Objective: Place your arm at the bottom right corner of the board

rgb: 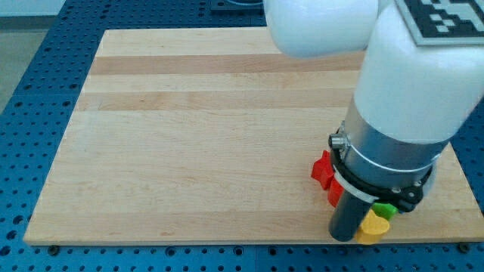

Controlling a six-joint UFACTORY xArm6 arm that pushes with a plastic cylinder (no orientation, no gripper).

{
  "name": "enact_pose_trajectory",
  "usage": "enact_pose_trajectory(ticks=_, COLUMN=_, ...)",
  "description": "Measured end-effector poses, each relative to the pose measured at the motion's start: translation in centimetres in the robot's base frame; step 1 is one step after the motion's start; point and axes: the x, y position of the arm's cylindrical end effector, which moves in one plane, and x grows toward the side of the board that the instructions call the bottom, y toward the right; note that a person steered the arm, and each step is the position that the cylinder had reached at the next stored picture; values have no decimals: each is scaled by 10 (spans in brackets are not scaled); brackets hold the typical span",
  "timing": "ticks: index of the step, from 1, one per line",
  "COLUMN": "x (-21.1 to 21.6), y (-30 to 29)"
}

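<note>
My rod comes down at the view's bottom right, and my tip (345, 235) rests on the wooden board (197, 128) close to its bottom edge. A yellow block (373, 228) lies right against the tip's right side. A green block (386, 209) shows just above the yellow one, partly hidden by the arm. A red block (325, 175) lies up and left of the tip, half hidden under the arm's collar; its shape is unclear. The arm's white body covers the board's right side.
A blue perforated table (38, 91) surrounds the board. The board's bottom edge runs just below my tip. Its bottom right corner (478, 240) lies to the right of the yellow block.
</note>
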Motion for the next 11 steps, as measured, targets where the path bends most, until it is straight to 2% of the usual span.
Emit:
enact_pose_trajectory(ticks=1, x=0, y=-6)
enact_pose_trajectory(ticks=2, x=-26, y=-63)
enact_pose_trajectory(ticks=3, x=-96, y=-98)
enact_pose_trajectory(ticks=4, x=-177, y=-98)
enact_pose_trajectory(ticks=5, x=-239, y=-25)
enact_pose_trajectory(ticks=6, x=-247, y=81)
enact_pose_trajectory(ticks=7, x=-211, y=179)
enact_pose_trajectory(ticks=8, x=-128, y=231)
enact_pose_trajectory(ticks=9, x=-25, y=229)
enact_pose_trajectory(ticks=10, x=-1, y=209)
enact_pose_trajectory(ticks=11, x=0, y=202)
